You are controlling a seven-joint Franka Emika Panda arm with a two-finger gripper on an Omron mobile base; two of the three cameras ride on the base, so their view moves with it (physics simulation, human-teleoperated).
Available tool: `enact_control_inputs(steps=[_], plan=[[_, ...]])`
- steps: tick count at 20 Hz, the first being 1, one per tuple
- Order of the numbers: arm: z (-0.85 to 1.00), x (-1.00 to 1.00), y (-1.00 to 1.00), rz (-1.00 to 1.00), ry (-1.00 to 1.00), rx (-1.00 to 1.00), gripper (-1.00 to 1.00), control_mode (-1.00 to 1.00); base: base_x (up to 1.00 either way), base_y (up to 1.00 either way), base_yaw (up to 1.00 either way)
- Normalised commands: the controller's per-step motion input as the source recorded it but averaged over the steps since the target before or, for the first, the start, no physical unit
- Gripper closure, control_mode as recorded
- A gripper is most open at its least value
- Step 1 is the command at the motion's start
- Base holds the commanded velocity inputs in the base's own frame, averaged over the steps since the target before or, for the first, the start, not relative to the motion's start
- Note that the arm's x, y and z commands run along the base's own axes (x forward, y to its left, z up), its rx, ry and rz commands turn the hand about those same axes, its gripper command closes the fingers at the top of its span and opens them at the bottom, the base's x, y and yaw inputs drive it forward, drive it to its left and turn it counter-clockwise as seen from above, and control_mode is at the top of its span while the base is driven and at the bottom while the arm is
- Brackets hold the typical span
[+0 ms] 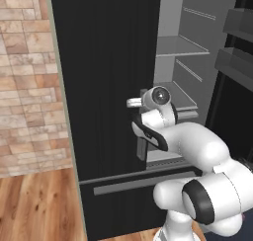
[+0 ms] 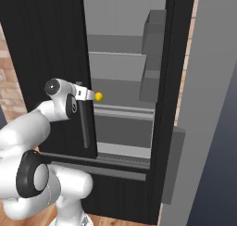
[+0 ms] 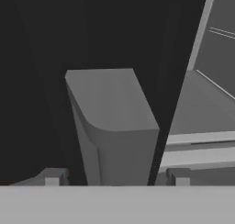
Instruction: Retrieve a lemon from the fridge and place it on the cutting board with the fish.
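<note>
Just beside the fridge point(image 2: 51, 44) door's edge, end effector point(image 3: 114, 177) astride its bar handle point(image 3: 114, 126), fingers apart, ungripped.

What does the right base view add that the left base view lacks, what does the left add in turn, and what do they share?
Right base view adds: the lemon inside the fridge, just past the gripper.
Left base view adds: the pale strip between the brick wall and the fridge.
Shared: the black fridge with one door open, its grey shelves, the grey door handle, and the white arm reaching toward it.
</note>
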Motion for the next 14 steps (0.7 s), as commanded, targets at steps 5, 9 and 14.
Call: enact_control_inputs(steps=[5,9,14], plan=[[0.0,0.07,0.0,0.0,0.0,0.0,1.0,-1.0,0.0,0.0,0.0],[0.0,-0.06,0.02,-0.03,0.0,0.0,1.0,-1.0,0.0,0.0,0.0],[0.0,-0.59,0.11,-0.12,0.0,0.0,1.0,-1.0,0.0,0.0,0.0]])
